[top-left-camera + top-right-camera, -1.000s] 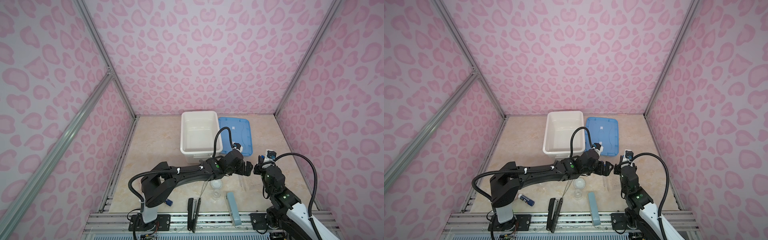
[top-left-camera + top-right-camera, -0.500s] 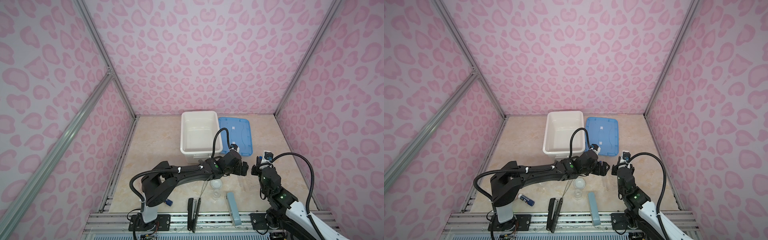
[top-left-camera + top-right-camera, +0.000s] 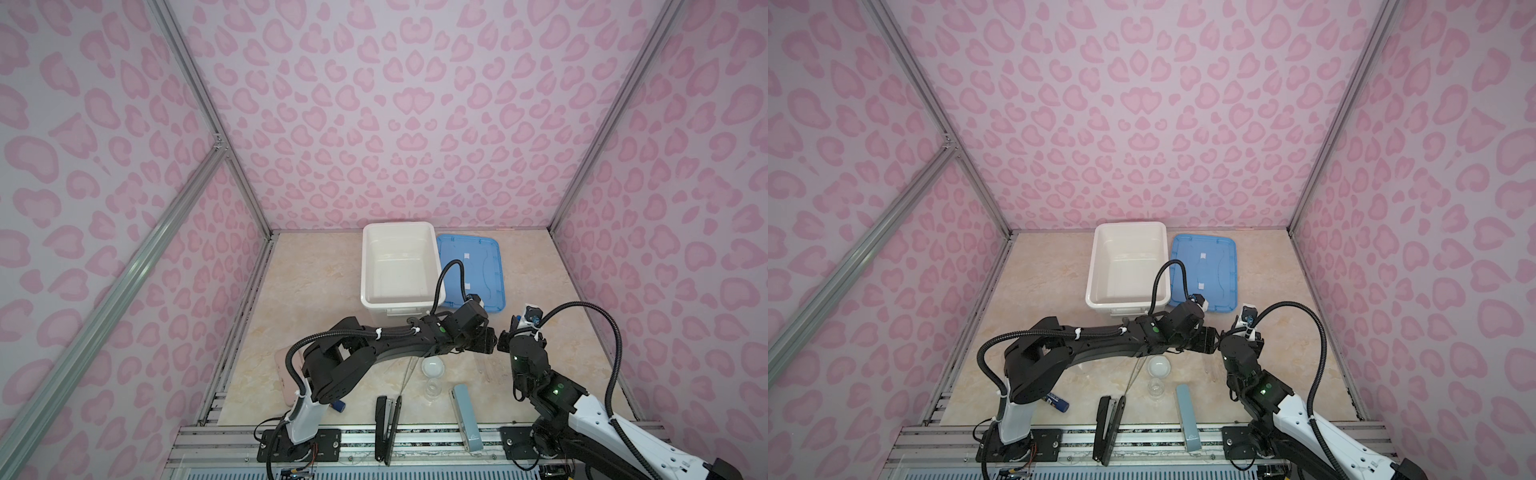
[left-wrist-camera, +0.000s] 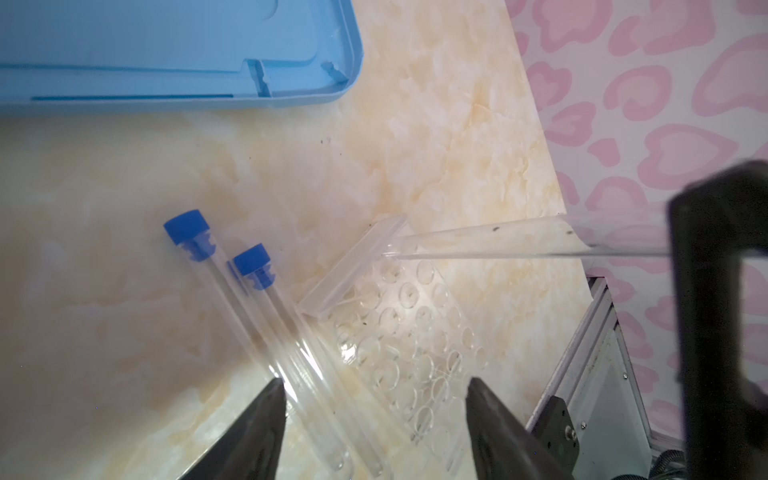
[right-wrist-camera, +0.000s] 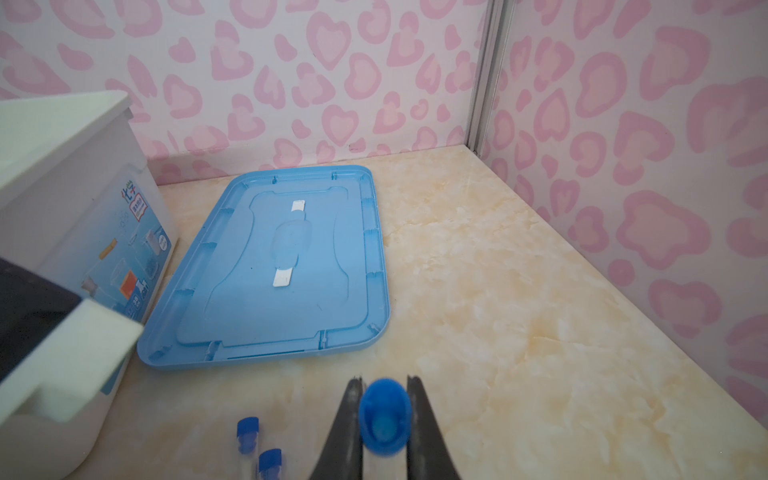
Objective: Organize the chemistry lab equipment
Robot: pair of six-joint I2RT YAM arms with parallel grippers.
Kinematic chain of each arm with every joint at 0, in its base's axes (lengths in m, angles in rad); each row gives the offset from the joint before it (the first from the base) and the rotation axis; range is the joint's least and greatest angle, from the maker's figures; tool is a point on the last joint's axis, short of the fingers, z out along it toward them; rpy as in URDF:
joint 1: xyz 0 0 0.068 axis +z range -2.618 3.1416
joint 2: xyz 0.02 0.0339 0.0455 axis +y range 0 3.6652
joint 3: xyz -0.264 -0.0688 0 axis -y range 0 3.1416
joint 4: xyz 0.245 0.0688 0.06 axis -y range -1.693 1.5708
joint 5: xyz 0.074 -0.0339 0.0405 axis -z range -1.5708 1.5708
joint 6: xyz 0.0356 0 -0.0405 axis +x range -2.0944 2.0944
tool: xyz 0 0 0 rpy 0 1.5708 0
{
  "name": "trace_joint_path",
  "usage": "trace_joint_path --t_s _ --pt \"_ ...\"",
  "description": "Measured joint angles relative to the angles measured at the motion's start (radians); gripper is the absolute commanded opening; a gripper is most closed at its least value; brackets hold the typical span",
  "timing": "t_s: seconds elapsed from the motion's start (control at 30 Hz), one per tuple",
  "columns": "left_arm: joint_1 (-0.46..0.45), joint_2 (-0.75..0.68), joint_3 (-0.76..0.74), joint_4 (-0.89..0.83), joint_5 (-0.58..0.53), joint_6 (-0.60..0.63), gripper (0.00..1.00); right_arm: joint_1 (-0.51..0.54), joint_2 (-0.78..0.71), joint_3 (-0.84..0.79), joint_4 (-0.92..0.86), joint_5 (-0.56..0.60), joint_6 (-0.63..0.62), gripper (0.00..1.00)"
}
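Top views overhead; wrist views close, sharing tubes (image 4: 273, 299).

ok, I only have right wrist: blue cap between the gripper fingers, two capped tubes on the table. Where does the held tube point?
Observer: Left wrist view shows the held tube running from the right gripper out over the clear rack.
Operator: And the other arm?
Observer: The left gripper is open, above the two loose tubes and the rack.
Operator: Other labware?
Observer: In both top views a white dish and a little beaker sit near the front edge, between the black stapler and the pale-blue stapler.
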Motion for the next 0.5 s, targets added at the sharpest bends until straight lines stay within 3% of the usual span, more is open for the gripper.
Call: trace_joint_path --t_s 0.2,0.5 --pt "0.011 0.012 0.000 -0.002 0.026 -0.014 0.63 0.034 0.056 -0.034 0.103 0.092 0.024 0.12" --pt "0.021 0.045 0.000 0.003 0.060 -0.032 0.63 0.034 0.126 -0.018 0.158 0.113 -0.004 0.15"
